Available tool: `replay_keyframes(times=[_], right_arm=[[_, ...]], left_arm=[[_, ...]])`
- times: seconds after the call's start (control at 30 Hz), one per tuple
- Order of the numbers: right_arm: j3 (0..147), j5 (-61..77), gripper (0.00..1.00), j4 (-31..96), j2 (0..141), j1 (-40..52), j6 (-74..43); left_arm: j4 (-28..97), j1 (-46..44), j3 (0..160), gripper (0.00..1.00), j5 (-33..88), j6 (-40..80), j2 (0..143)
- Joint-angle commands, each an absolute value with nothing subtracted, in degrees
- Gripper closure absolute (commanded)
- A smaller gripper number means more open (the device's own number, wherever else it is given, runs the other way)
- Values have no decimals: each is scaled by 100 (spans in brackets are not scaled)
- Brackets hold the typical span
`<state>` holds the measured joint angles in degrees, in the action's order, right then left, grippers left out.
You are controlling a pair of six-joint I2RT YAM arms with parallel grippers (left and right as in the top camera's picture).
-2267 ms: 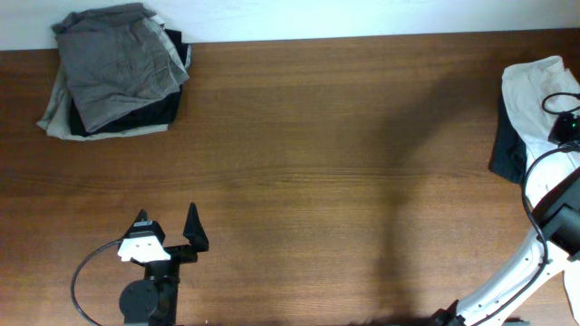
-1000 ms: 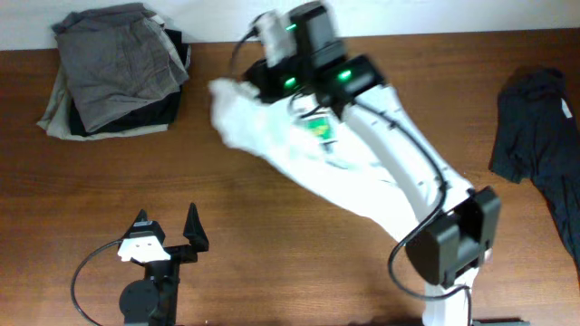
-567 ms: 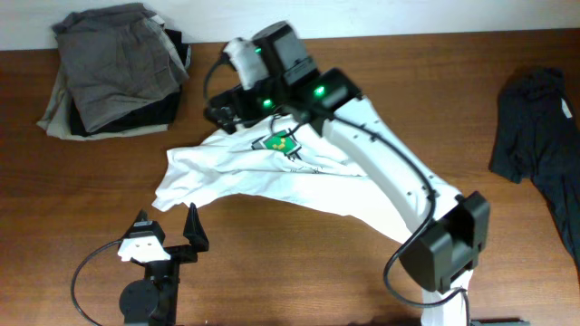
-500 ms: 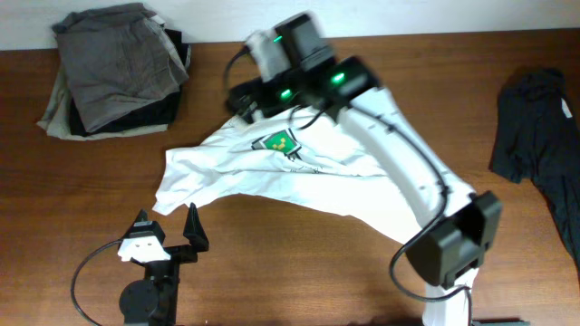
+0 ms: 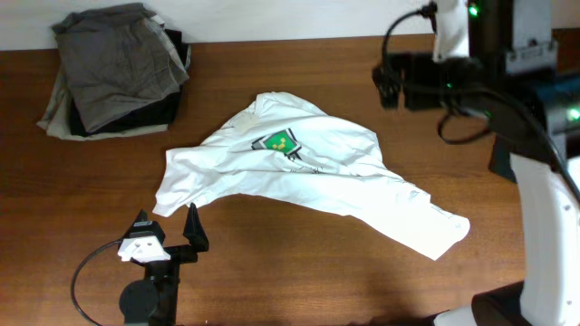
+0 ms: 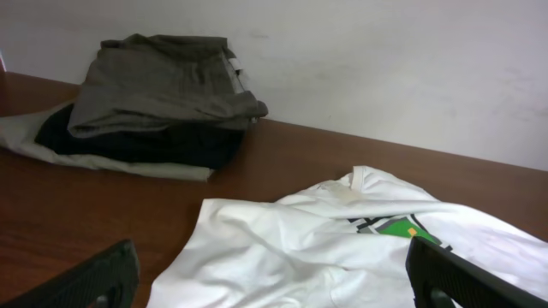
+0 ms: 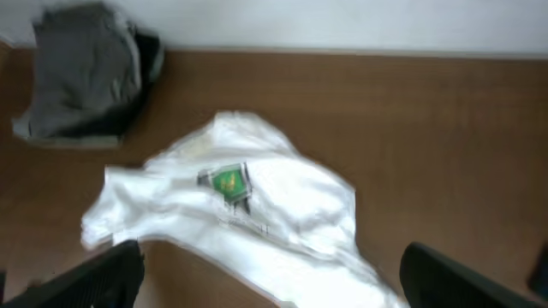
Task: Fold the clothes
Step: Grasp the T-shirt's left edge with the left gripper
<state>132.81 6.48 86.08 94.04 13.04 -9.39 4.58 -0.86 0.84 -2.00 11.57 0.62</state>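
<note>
Overhead, we see the T-shirt (image 5: pixel 308 172) lying diagonally, left end beside our left gripper (image 5: pixel 168 225); right gripper (image 5: pixel 382 83) farther; both agape, empty.

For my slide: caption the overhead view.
White T-shirt lies crumpled on the table; left gripper and right gripper open, empty.

A stack of folded clothes (image 5: pixel 118 77) sits at the far left corner of the brown wooden bench (image 5: pixel 317 263), close against the white wall (image 6: pixel 385 60). A grey garment (image 6: pixel 163 81) lies on top, rumpled, with a black one (image 6: pixel 145 141) under it and a beige one (image 6: pixel 51 141) at the bottom, its edge sticking out to the left and near side. At the right of the bench a strip of dark cloth (image 5: pixel 498 156) shows, mostly hidden.
</note>
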Motion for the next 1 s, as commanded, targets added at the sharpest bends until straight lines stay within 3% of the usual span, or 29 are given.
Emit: replay_keyframes(times=[0.0, 0.2, 0.4, 0.53, 0.73, 0.97], right_arm=[[13174, 685, 1, 9065, 9607, 1273, -934], [13104, 773, 1, 9236, 9620, 1273, -1146], [13104, 880, 1, 9450, 9714, 1273, -1142], [13104, 882, 1, 9450, 9841, 1273, -1144], [13104, 886, 1, 9535, 10167, 1278, -1146], [13063, 884, 1, 9732, 10357, 1278, -1146]], left_arm=[[451, -108, 49, 1, -263, 1066, 30], [314, -108, 54, 1, -165, 1116, 30], [-878, -106, 121, 1, 399, 1125, 69], [-336, -106, 810, 1, 161, 1061, 615], [1485, 43, 2884, 1, -301, 281, 3280], [1739, 119, 4069, 1, -8, 187, 6147]])
